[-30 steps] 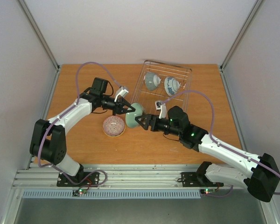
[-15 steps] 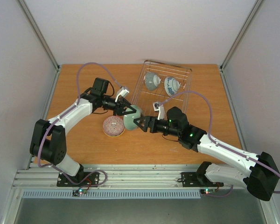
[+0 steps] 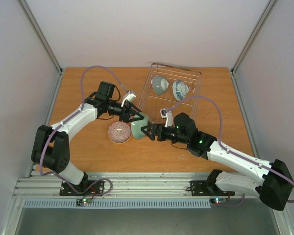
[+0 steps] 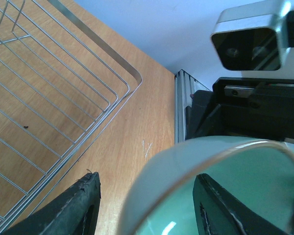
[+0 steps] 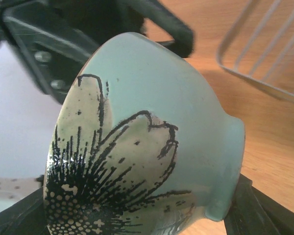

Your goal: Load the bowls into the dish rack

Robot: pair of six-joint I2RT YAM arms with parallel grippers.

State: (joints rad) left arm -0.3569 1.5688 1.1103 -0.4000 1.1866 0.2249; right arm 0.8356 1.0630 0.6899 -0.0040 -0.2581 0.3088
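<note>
This looks like a handover. The green bowl (image 3: 138, 127) hangs on its side above the bench (image 3: 88, 88), between the left hand (image 3: 136, 119) and the right hand (image 3: 146, 131), with the pink bowl (image 3: 119, 132) on the wood just beside it. The left hand is released: one finger sits inside the bowl, the other stands outside with bare wood showing between it and the wall. The right hand seems to be grasping the bowl, a finger at the rim side and one by the foot. I'd say the right arm's next job is carrying it to the rack (image 3: 179, 68). First, though, the left finger should draw out of the bowl, or the rim will snag on it. The rack's near wire edge rises off the bench, so the bowl must go over it, not through. The grey bowl (image 3: 160, 84) and blue bowl (image 3: 180, 90) fill the far end, leaving the near half open. The pink bowl is well below, so no lift is needed to clear it.
</note>
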